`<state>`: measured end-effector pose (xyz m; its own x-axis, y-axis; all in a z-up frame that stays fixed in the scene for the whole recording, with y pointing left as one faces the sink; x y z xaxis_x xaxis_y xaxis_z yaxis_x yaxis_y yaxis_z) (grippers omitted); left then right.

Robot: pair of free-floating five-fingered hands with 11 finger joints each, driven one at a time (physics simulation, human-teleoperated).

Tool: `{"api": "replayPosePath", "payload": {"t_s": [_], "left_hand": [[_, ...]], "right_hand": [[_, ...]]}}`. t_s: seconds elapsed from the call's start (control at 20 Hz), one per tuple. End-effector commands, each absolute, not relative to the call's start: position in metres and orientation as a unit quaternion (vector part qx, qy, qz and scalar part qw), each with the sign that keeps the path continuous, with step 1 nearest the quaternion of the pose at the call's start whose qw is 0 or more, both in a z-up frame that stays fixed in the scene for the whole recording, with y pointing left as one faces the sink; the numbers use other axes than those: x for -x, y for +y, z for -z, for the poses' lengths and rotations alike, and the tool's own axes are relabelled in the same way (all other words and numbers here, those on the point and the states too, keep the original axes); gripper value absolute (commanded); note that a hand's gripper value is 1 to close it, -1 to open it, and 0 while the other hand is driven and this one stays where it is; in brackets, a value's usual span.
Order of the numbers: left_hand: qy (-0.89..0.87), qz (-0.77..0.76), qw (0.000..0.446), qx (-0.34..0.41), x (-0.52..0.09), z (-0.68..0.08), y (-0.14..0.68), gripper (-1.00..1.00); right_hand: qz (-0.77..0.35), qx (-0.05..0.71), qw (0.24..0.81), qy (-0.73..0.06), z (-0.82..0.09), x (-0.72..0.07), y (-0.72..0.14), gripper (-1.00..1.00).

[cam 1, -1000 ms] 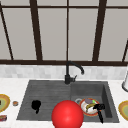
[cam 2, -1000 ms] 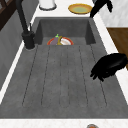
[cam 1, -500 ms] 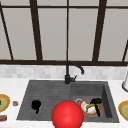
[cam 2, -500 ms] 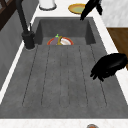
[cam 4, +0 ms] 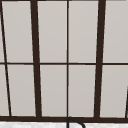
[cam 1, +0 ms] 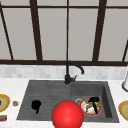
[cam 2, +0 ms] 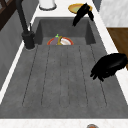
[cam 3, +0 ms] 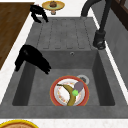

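A red-rimmed plate [cam 1: 90, 108] lies in the sink basin [cam 3: 37, 82] with a banana [cam 3: 67, 93] and a purple eggplant [cam 3: 79, 86] on it. My right hand [cam 1: 93, 102] hovers over this plate, open, with its fingers pointing down and holding nothing. In the right side view the right hand [cam 3: 31, 58] hangs by the basin's front wall, above the plate. My left hand [cam 1: 36, 105] floats idle and open over the drainboard [cam 2: 62, 77], near its front edge. A red ball [cam 1: 67, 115] shows at the sink's front edge.
A black faucet [cam 1: 69, 73] stands behind the sink's middle. A yellow plate [cam 1: 3, 102], a small round thing [cam 1: 15, 103] and a red item [cam 1: 3, 118] lie on the left counter. Another yellow plate [cam 1: 124, 109] and a white container [cam 1: 125, 82] are on the right.
My right hand has drifted a little to the left and lower over the plate. The left hand, the plate and the red ball have stayed put.
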<state>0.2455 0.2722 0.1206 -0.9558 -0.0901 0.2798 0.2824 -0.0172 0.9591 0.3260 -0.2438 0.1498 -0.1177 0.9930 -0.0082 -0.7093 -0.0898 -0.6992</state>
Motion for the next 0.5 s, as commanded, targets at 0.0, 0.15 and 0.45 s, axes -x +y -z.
{"api": "replayPosePath", "payload": {"t_s": [0.0, 0.15, 0.45], "left_hand": [[-0.689, 0.710, 0.131, 0.070, -0.246, -0.121, 0.272, 0.00], [-0.689, 0.710, 0.131, 0.070, -0.246, -0.121, 0.272, 0.00], [-0.689, 0.710, 0.131, 0.070, -0.246, -0.121, 0.272, 0.00]], "right_hand": [[-0.730, 0.255, 0.572, -0.272, -0.129, -0.336, -0.244, -1.00], [-0.736, 0.246, 0.569, -0.273, -0.121, -0.336, -0.244, -1.00], [-0.743, 0.224, 0.558, -0.296, -0.108, -0.338, -0.246, -1.00]]}}
